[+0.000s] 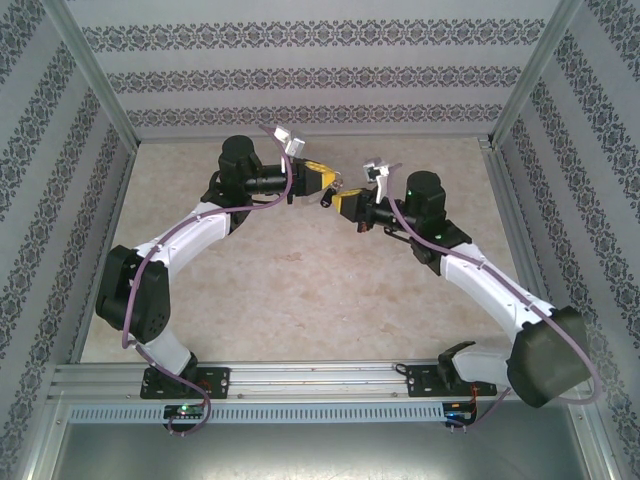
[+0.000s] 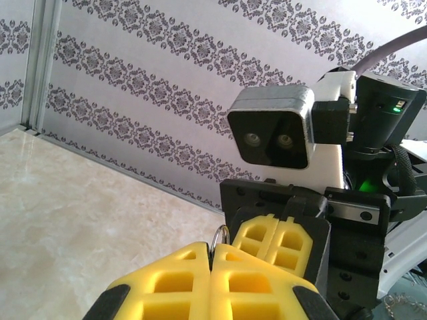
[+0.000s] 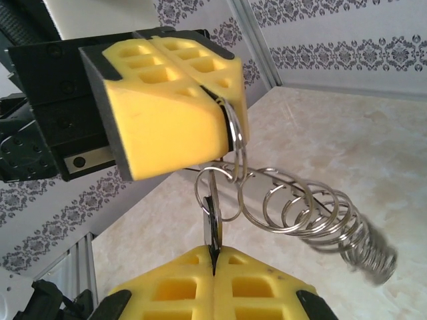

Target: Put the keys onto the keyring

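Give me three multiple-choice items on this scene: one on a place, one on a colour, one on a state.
1. Where is the keyring? A flat on the table; B hanging from the left claw; C on the near rail.
2. Claw fingers' colour? A blue; B yellow; C red.
3. The right claw is: A wide open; B shut, empty; C shut on the key.
Key: B, its end ring sits between the shut fingers; B, both pairs are yellow; C, a thin dark piece stands pinched between its tips.
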Tool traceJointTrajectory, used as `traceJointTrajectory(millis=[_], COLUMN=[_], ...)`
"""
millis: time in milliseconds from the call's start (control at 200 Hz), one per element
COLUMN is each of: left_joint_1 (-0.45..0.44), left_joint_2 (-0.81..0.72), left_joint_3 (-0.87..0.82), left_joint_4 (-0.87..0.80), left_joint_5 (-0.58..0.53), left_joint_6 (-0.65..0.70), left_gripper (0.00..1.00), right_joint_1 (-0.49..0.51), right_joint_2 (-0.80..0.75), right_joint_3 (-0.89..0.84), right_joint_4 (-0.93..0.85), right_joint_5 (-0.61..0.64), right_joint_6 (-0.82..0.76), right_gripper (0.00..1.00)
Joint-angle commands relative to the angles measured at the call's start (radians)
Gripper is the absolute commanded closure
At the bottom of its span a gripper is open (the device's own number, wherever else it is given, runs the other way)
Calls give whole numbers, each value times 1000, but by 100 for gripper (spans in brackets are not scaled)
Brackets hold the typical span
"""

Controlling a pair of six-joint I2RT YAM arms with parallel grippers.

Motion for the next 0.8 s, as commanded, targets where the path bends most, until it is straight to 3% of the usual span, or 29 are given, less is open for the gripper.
traceJointTrajectory(millis=[0,330,550,794], left_joint_1=[-8,-8,-8,-13], left_joint_2=[-42,-55,-56,-32], left_joint_3=[-9,-22,-52,-67], left_joint_4=[80,93,210,326], left_joint_5=[1,-6,-26,-32], left_joint_6=[-12,-16,-85,-174], left_gripper=[100,100,100,100], right_joint_1=[17,7,-20,-9], right_joint_2=[39,26,-11,45], right_joint_3=[44,42,0,47], right_joint_4=[-10,-1,56,110], right_joint_5=[-40,6,72,20], right_joint_6=[2,18,69,117], right_gripper=[100,100,100,100])
